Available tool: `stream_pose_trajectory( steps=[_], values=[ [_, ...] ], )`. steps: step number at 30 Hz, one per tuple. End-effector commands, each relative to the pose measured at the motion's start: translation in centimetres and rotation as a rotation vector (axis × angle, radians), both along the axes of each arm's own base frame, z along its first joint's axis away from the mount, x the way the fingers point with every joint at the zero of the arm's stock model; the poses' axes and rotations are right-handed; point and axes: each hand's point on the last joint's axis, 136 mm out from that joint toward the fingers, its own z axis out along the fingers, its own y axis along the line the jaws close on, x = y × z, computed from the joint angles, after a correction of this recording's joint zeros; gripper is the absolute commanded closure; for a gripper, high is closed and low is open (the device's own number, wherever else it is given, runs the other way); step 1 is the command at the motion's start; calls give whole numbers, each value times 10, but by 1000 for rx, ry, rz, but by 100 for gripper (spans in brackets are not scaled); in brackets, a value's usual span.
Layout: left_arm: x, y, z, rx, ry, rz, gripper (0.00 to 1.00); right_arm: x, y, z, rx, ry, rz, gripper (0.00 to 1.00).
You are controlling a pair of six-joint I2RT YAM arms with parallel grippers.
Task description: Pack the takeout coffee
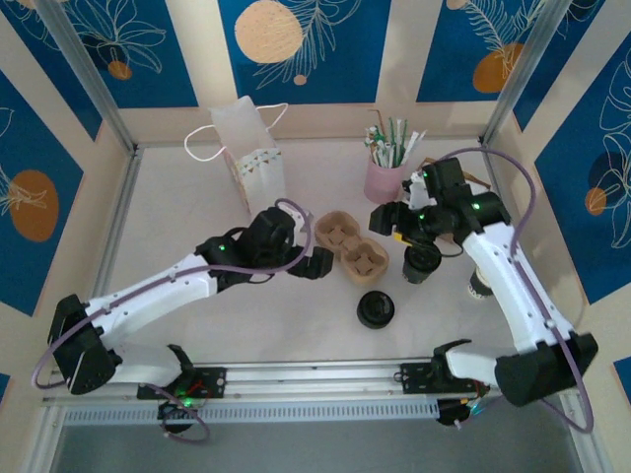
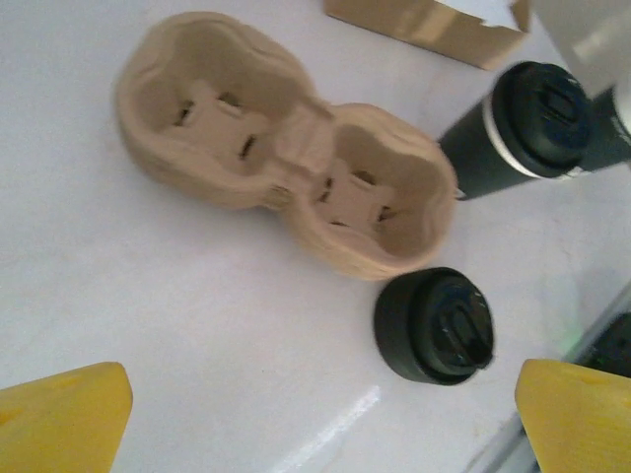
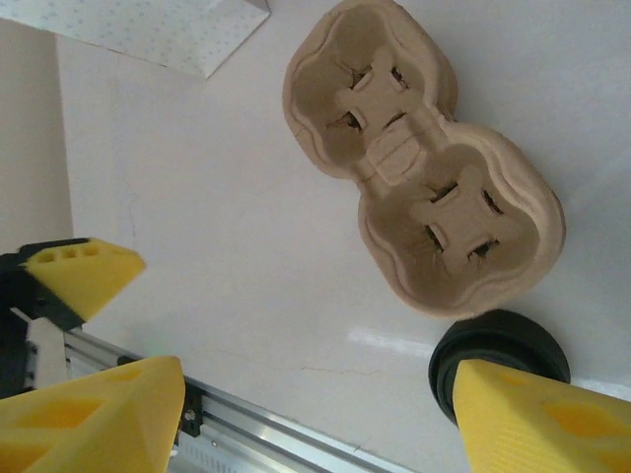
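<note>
Left gripper (image 2: 315,424) and right gripper (image 3: 315,404) gape empty above white table (image 1: 177,217), ringed by blue-patterned walls (image 1: 325,59). Takeout coffee (image 1: 479,284) stands upright, long axis vertical.

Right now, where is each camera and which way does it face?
Top external: high behind the robot, looking down on the table; left arm, right arm show.
Left wrist: on that wrist, looking down at the carrier; open left tool shows.
Right wrist: on that wrist, looking down at the carrier; open right tool shows.
Shared: carrier and black lid.

Near the tan moulded-pulp cup carrier (image 1: 348,246) on the white bench (image 1: 197,227) are a round black plastic lid (image 1: 375,309) and a speckled white paper bag (image 1: 251,158).
</note>
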Motion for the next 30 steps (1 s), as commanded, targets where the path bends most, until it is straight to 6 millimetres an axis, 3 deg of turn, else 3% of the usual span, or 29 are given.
stream_pose_trajectory(
  steps=[1, 9, 18, 23, 30],
  values=[
    [10, 12, -2, 48, -8, 33, 0, 17, 14, -12, 17, 8, 59, 27],
    [25, 15, -21, 20, 28, 93, 0, 62, 17, -72, -85, 118, 52, 28],
    [32, 21, -36, 13, 51, 132, 2, 80, 23, -115, -135, 203, 62, 30],
    [41, 24, -42, -12, 80, 161, 5, 74, 30, -121, -120, 225, 80, 30],
    [52, 19, -50, -89, 136, 179, 8, 56, 52, -113, -69, 233, 125, 30]
  ],
)
